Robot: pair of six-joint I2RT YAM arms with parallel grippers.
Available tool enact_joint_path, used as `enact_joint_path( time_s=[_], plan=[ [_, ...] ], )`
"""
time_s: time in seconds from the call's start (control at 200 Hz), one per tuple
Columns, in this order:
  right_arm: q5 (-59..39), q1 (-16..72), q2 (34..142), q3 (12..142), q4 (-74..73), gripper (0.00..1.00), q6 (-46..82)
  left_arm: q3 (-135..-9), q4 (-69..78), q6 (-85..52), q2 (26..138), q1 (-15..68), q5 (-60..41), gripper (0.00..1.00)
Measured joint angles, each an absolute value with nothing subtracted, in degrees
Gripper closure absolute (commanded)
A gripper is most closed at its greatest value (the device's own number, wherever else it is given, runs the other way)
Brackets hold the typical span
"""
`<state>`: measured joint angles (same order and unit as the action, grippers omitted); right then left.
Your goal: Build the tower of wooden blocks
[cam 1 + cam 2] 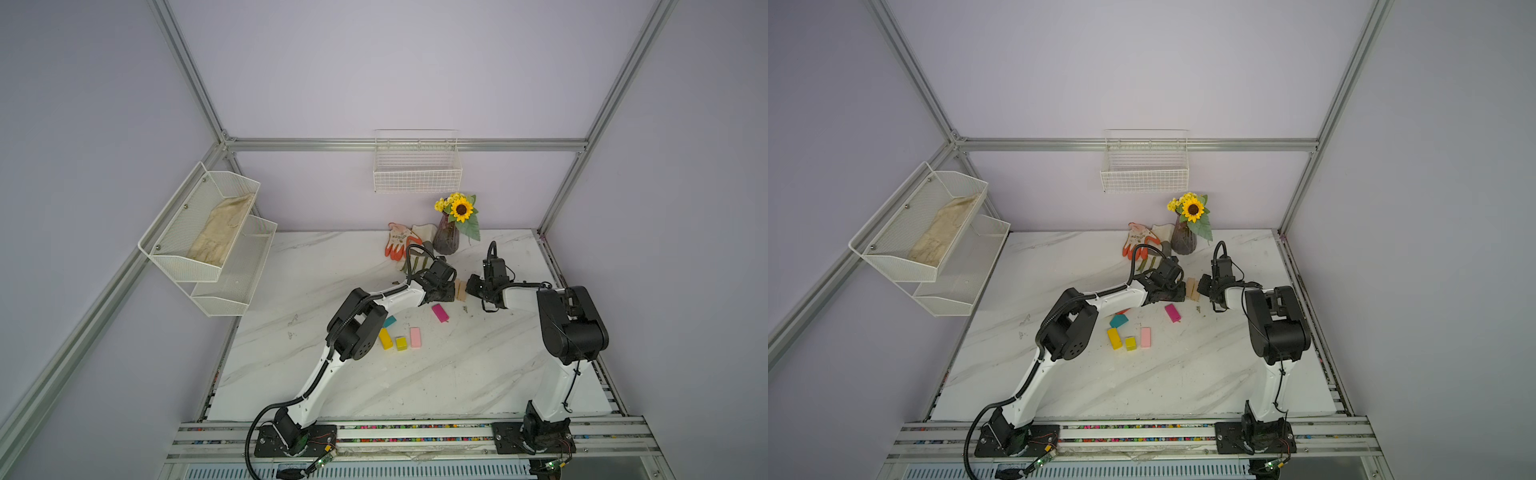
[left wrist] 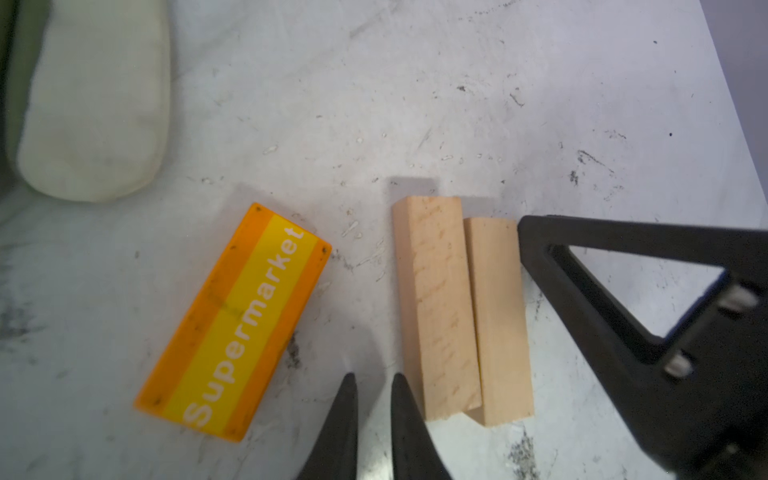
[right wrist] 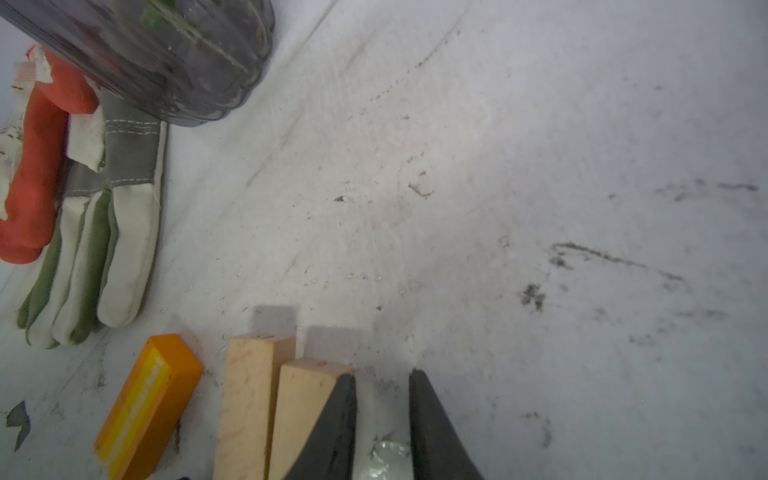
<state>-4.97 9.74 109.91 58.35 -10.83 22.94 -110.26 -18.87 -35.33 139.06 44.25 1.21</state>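
You have no tower yet: every block in view lies flat on the table [image 1: 457, 374], none on top of another. The closest thing to a start is the pair of tan blocks [image 2: 457, 311], side by side and touching, out in front of the vase [image 1: 446, 239], with the orange block [image 2: 232, 324] just beside them but apart.

Your left jaws are closed on nothing, their tips low next to the tan pair on the orange block's side. Your right jaws stand a little apart with only bare table between them, one tip against the outer tan block. Both look set to square the pair up, not to lift it.

The stacking itself is all left to do. The magenta block [image 1: 439, 312], teal block [image 1: 1119, 320], yellow bar [image 1: 385, 338], yellow cube [image 1: 401, 343] and pink bar [image 1: 415, 337] lie loose nearer your arms' bases, well apart from the tan pair.
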Motion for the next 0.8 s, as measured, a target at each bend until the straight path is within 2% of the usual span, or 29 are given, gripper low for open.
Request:
enact_joint_path(
  time_s=[0.66, 0.8],
  plan=[
    [-4.97, 10.04, 111.83, 60.84, -10.76, 0.73, 21.78, -110.26, -18.68, -34.61, 139.06, 44.25, -0.49, 0.84],
    [-2.57, 10.07, 108.51, 56.66, -11.40, 0.70, 22.48, -110.10, -18.57, -34.30, 138.96, 44.25, -0.21, 0.84]
  ],
)
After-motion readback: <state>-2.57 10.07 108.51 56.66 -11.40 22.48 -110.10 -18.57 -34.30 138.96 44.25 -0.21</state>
